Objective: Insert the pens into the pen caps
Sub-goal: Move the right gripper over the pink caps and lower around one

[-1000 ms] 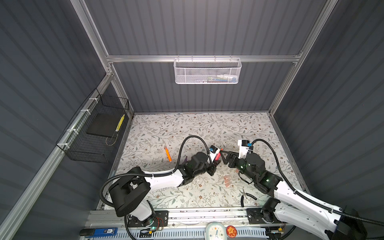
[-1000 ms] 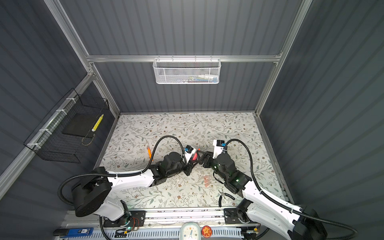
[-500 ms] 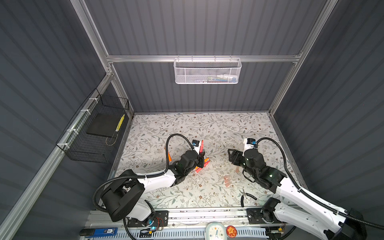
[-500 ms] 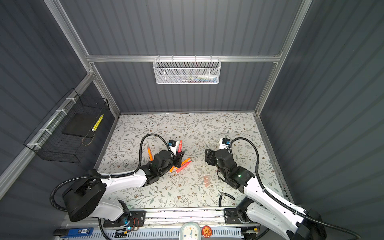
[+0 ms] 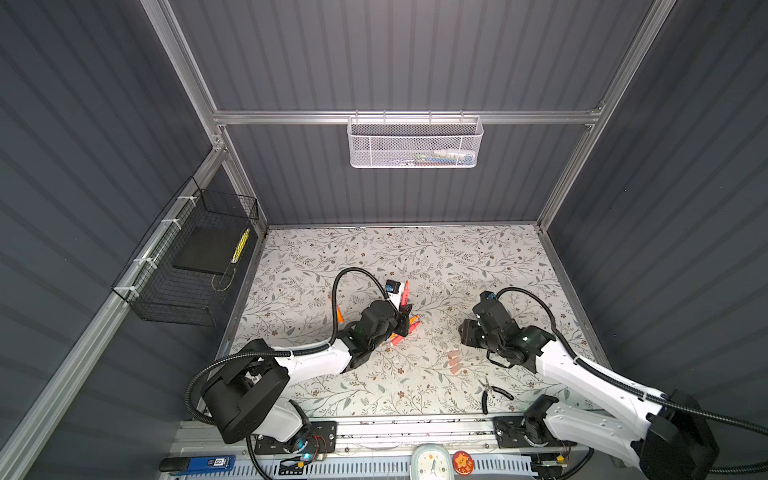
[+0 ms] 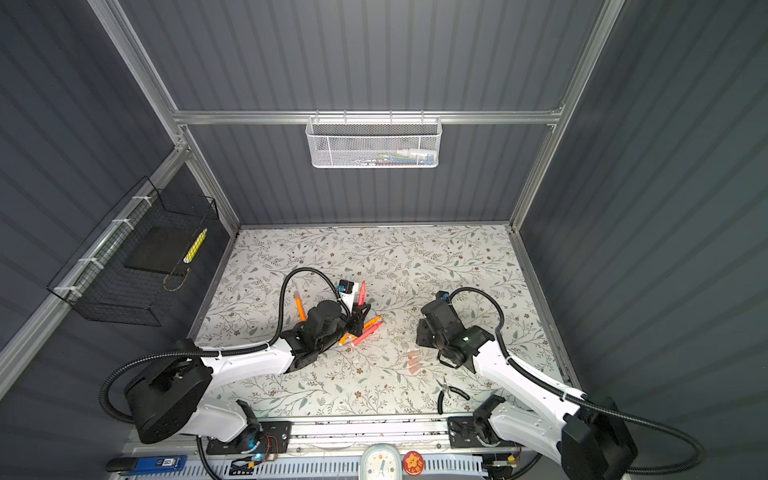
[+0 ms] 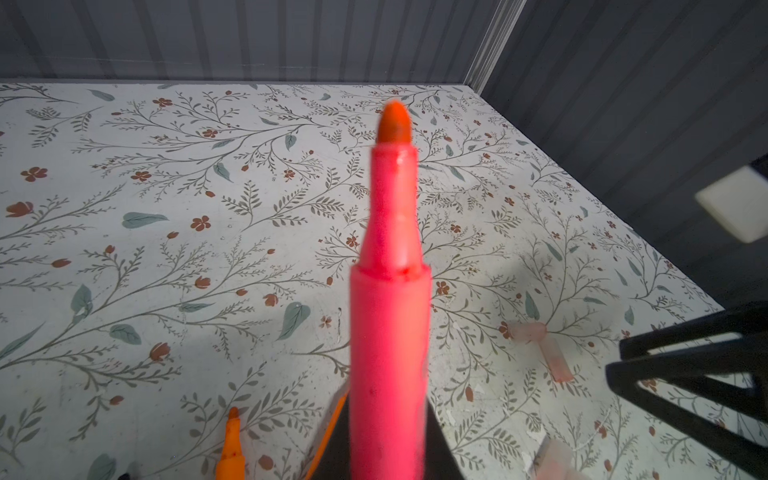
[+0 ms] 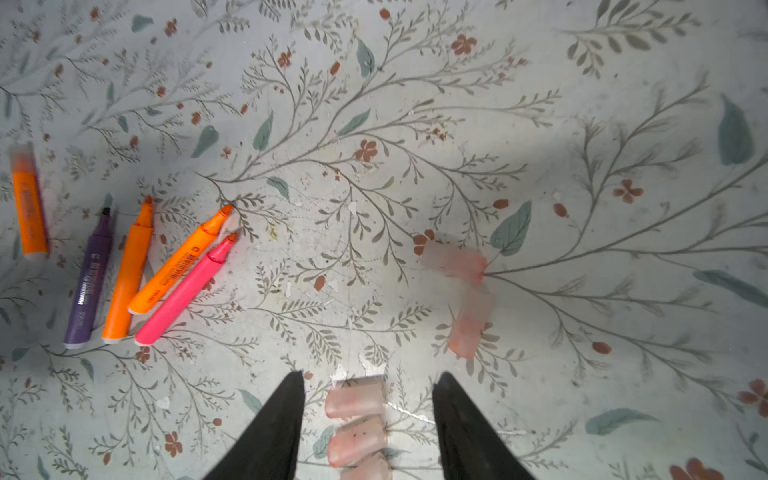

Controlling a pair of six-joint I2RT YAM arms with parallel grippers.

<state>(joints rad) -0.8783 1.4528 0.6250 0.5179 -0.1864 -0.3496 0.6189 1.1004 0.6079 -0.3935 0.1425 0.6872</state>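
Left jaws grip the pink pen (image 7: 388, 353); right jaws, open over one pen cap (image 8: 355, 400), could scatter neighbouring caps (image 8: 357, 441).

Dark lettering runs along the slim purple marker pen (image 8: 89, 282) and the tilted orange marker pen (image 8: 174, 270) near it, too blurred to read; the white label (image 5: 219, 461) on the blue bar (image 5: 193, 463) is likewise illegible.

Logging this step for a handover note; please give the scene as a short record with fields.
left gripper: shut on pink-red pen, tip uncapped
right gripper: open, above cap row
cap row: three, side by side
loose caps: two, nearby
pen cluster: purple, two orange, one pink, uncapped, lying
lone orange pen: apart, appears capped
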